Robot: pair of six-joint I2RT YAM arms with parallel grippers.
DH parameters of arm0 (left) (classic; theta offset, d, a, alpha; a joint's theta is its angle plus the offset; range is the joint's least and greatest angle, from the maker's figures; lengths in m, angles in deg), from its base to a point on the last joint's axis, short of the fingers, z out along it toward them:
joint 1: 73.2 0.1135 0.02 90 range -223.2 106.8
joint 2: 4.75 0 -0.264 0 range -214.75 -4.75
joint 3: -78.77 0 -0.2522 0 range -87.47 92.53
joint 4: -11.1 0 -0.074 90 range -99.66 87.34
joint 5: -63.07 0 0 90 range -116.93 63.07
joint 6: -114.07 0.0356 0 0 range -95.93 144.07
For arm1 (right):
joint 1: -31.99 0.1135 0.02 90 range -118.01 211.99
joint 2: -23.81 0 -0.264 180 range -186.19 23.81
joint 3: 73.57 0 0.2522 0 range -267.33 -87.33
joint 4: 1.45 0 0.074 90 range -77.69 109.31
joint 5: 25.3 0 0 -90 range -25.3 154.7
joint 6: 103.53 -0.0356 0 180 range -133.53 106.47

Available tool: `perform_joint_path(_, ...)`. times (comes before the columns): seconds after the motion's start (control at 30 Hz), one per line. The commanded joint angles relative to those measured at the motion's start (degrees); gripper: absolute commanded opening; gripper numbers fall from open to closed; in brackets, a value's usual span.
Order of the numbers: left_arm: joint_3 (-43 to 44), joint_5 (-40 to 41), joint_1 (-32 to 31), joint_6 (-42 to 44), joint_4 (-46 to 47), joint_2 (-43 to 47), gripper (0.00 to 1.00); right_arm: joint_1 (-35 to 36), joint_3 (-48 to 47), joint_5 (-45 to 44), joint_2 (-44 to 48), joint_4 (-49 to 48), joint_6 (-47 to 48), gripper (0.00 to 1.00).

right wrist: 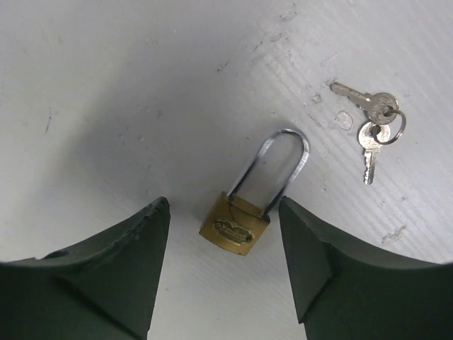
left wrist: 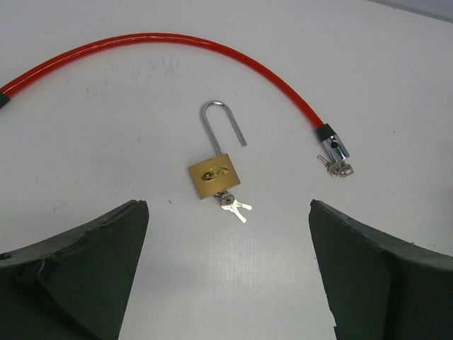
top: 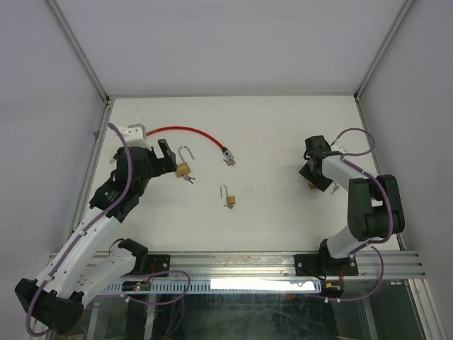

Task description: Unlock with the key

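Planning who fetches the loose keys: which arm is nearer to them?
Right. Its fingers flank a keyless padlock just beside the loose keys; the left arm is across the table, at the open padlock.

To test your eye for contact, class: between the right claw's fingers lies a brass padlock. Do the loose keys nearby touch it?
Apart. The right wrist view shows bare table between the keys and the padlock.

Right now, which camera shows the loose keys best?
The right wrist camera: the loose keys look big and sharp. The top camera leaves them too tiny to make out; the left wrist camera misses them.
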State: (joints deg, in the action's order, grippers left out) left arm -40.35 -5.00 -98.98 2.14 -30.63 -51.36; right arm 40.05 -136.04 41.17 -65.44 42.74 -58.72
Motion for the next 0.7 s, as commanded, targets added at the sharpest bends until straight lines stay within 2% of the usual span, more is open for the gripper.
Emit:
perform_joint_path(0.0,-0.25,-1.78,1.25,-0.21,2.21,0.91,0.99,-0.13,-1.01,2.61,-0.11,-2.15,-0.07,0.61)
perform_joint_path(0.13,-0.22,-2.84,2.08,-0.29,2.45,0.87,0.99,1.78,0.22,7.38,0.69,-4.13,3.99,0.48)
perform_joint_path(0.27,-0.23,-3.59,2.69,-0.41,2.64,0.65,0.99,7.19,-1.12,8.21,0.74,-3.17,8.14,0.36)
perform_joint_path(0.5,-0.37,-4.09,3.35,-0.43,2.79,0.95,0.99,18.43,-4.81,13.95,-0.34,-4.81,18.1,0.25)
perform_joint_path(0.67,-0.7,-4.4,3.69,-0.47,3.07,1.01,0.99,26.99,-8.55,18.24,-2.49,-6.12,26.1,0.23)
